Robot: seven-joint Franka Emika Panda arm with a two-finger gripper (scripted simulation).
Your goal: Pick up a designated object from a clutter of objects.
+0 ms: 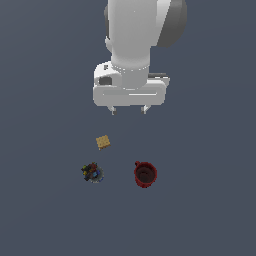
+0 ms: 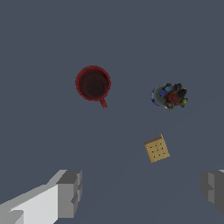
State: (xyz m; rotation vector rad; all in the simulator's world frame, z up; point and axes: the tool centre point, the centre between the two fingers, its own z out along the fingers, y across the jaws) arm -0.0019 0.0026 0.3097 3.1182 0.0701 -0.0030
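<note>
Tan block (image 1: 103, 142) w/ cracker grid, no legible text; claw (image 1: 129, 109) released, empty, hovering apart.

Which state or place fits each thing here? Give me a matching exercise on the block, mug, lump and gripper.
Things:
1. block
2. mug
3. lump
4. gripper

Descriptions:
A. dark red, upright, opening facing up
B. open, holding nothing, above the floor
C. tan, flat, grid-textured, nearest the gripper in the exterior view
D. dark, multicoloured, at the exterior view's left of the mug

Pairs: 1-C, 2-A, 3-D, 4-B
</note>
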